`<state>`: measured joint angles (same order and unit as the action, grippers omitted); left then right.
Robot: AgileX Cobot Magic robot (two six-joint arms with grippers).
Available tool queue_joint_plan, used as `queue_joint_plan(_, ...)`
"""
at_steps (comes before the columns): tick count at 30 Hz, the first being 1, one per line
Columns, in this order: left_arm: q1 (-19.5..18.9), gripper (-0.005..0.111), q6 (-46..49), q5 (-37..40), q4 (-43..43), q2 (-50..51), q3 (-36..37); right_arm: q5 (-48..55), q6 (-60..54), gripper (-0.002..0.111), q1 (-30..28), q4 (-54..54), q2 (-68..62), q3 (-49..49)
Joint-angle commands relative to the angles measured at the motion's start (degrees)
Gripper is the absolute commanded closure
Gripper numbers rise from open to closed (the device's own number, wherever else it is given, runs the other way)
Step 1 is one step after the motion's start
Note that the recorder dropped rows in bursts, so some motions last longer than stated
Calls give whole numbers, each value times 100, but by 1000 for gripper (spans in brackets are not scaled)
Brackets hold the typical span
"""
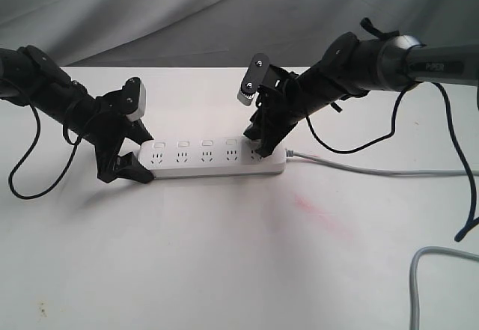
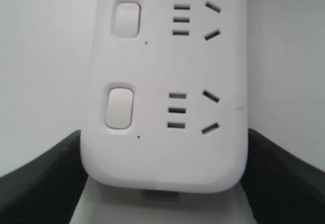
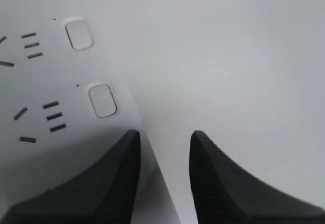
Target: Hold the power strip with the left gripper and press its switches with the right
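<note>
On power strip (image 1: 213, 159), right tool (image 1: 257, 146), nose-down

White power strip (image 1: 213, 167), grey cord (image 1: 374, 170), black left end effector (image 1: 141, 158), black right end effector (image 1: 258, 147), white table (image 1: 224, 255)

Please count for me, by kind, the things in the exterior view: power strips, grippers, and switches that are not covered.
Power strip: 1
Grippers: 2, the left gripper and the right gripper
Uncovered switches: 4
Total: 7
</note>
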<state>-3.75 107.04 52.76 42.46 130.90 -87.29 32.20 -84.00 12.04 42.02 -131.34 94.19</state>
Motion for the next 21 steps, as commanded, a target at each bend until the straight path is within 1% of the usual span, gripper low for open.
queue_joint_plan(1,-3,54,-35,-43,37,-13,-37,30,-42,76,-23,-10,-80,-40)
queue_joint_plan(12,-3,54,-35,-43,37,-13,-37,-22,-42,76,-122,-67,-117,-308)
queue_joint_plan(21,-3,54,-35,-43,37,-13,-37,0,-55,77,-217,-114,-121,-322)
